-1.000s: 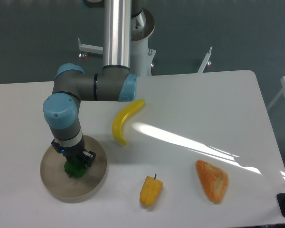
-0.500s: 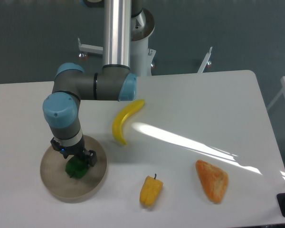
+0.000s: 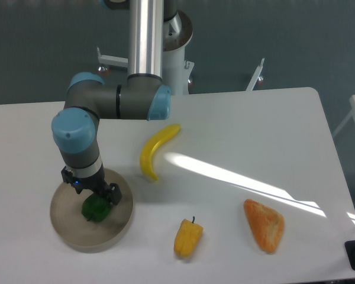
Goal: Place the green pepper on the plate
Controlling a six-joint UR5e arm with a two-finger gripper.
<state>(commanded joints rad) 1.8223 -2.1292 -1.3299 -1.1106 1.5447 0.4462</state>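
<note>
The green pepper (image 3: pixel 95 208) lies on the round beige plate (image 3: pixel 119 227) at the front left of the table, a little right of the plate's centre. My gripper (image 3: pixel 94 194) hangs straight above the pepper, pointing down, lifted slightly off it. Its jaws are spread and hold nothing. The wrist covers the pepper's far edge and the back part of the plate.
A yellow banana (image 3: pixel 155 151) lies just right of the arm, behind the plate. A yellow pepper (image 3: pixel 187 238) with a dark stem sits right of the plate near the front edge. An orange wedge (image 3: pixel 264 225) lies further right. The arm's base column (image 3: pixel 147 41) stands at the back.
The gripper has let go of the green pepper and risen a little. The pepper stays on the plate and shows more of itself now.
</note>
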